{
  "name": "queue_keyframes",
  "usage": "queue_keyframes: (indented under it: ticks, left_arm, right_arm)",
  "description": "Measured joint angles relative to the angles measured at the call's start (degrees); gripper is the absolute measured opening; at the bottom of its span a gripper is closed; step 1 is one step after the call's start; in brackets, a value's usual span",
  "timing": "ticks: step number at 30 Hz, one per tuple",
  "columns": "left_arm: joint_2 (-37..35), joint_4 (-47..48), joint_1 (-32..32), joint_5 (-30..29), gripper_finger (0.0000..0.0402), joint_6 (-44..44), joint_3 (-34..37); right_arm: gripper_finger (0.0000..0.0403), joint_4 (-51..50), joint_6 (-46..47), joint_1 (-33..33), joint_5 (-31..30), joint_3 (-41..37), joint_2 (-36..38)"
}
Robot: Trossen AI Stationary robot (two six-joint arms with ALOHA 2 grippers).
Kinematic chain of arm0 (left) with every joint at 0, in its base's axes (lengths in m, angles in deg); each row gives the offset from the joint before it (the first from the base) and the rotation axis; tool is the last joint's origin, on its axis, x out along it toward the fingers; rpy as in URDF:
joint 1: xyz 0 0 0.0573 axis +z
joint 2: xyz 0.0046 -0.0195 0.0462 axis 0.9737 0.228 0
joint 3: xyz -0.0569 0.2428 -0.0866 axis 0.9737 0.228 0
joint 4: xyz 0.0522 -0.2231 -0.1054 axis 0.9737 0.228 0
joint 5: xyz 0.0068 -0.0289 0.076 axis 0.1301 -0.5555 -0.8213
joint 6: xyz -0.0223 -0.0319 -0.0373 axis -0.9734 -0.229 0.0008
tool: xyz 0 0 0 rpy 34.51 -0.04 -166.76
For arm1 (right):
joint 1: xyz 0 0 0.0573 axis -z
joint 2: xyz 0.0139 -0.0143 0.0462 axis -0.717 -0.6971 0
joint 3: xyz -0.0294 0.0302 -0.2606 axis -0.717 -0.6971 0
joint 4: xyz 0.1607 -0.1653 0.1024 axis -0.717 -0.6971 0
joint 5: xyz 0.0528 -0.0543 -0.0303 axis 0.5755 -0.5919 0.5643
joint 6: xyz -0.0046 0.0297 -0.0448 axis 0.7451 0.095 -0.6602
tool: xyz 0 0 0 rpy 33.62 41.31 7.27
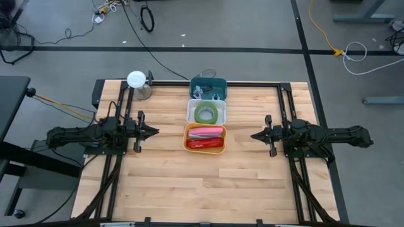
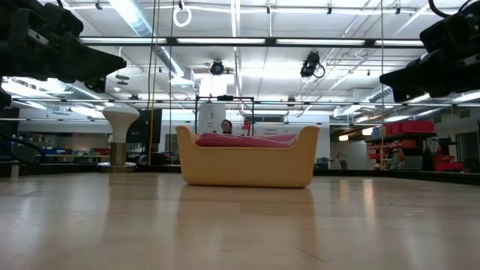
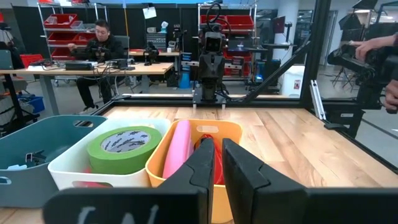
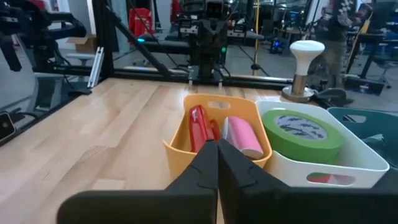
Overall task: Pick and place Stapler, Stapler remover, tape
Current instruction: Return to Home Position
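Note:
Three bins stand in a row at the table's middle. The orange bin [image 1: 204,137] holds a pink stapler [image 3: 177,148] and a red stapler [image 4: 198,127] lying side by side. The white bin [image 1: 206,112] holds a green tape roll [image 3: 122,148] lying flat on top, with red [image 4: 323,178] showing beneath it. The teal bin [image 1: 208,87] at the far side holds small metal pieces [image 3: 31,158]. My left gripper [image 1: 156,132] is shut and empty, left of the orange bin. My right gripper [image 1: 254,135] is shut and empty, right of it. Both hover above the table.
A white mushroom-shaped object on a round base [image 1: 137,82] stands at the far left corner. Bare wood lies on the near half of the table [image 1: 202,189]. People [image 3: 99,46] are beyond the table in the room.

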Motion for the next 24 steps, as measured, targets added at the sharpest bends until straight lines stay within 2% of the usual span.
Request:
queue_keyframes:
  ticks: [18,24]
  left_arm:
    - [0.0,0.0,0.0,0.0,0.0037,-0.02,0.02]
    - [0.0,0.0,0.01,0.0,0.0037,-0.02,0.0]
  right_arm:
    - [0.0,0.0,0.14,-0.02,-0.04,0.0,5.11]
    - [0.0,0.0,2.7,-0.02,-0.07,0.02,6.6]
